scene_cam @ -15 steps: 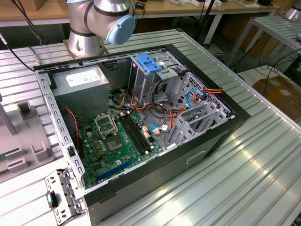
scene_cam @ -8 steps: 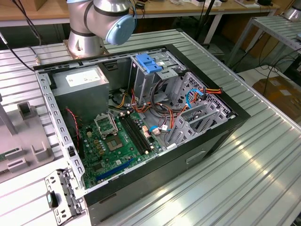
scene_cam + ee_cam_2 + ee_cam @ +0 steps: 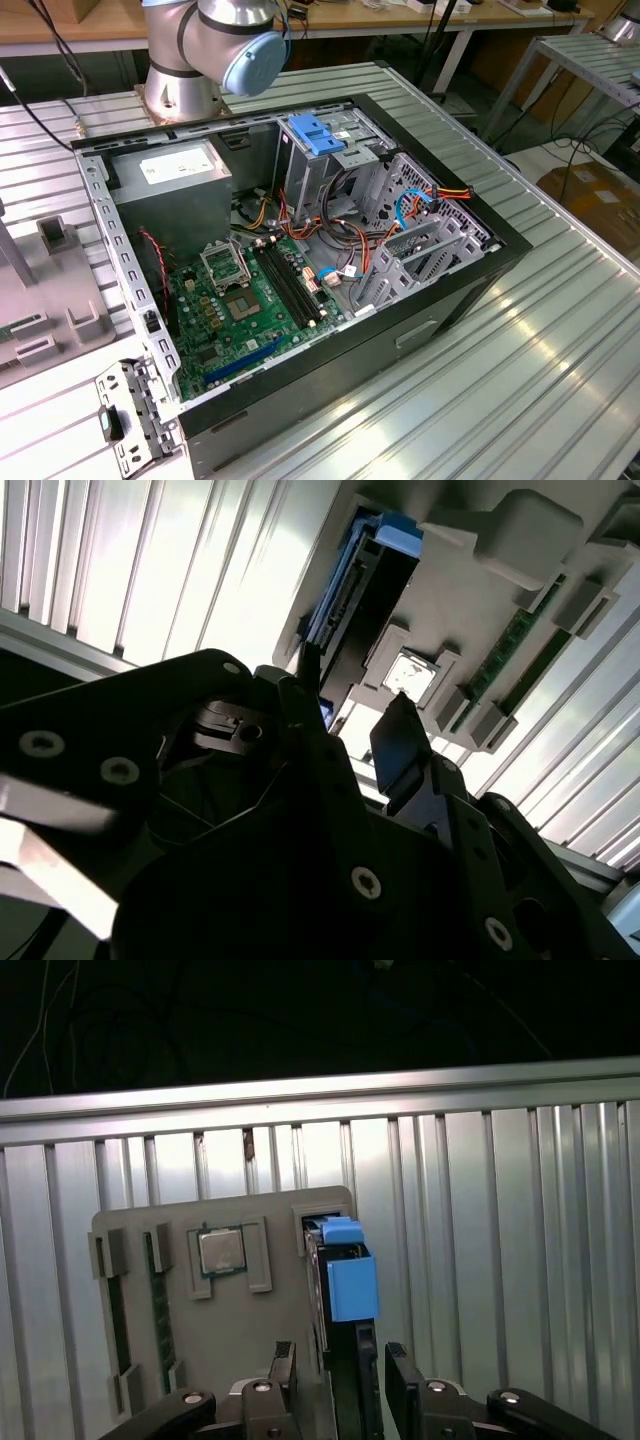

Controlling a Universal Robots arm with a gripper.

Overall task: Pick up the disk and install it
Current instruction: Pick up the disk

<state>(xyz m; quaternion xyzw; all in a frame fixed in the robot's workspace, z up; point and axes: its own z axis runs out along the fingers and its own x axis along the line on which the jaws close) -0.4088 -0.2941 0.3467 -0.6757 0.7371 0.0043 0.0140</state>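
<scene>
Your gripper (image 3: 342, 1375) is released: its fingers (image 3: 284, 1365) are spread either side of the disk (image 3: 345, 1335) and clamp nothing. The disk stands on edge in a slot of the grey holder (image 3: 130, 1250), beside a chip (image 3: 221, 1251). Close off-centre, or only on the blue rail (image 3: 352, 1288), and it may tilt and bind in the slot as you lift. In the case (image 3: 440, 310), mid-frame in the exterior view, loose cables (image 3: 345, 195) by the cage (image 3: 310, 175) could snag it

Pincer (image 3: 340, 1350) with 2 fingers (image 3: 401, 1368) spread apart.
</scene>
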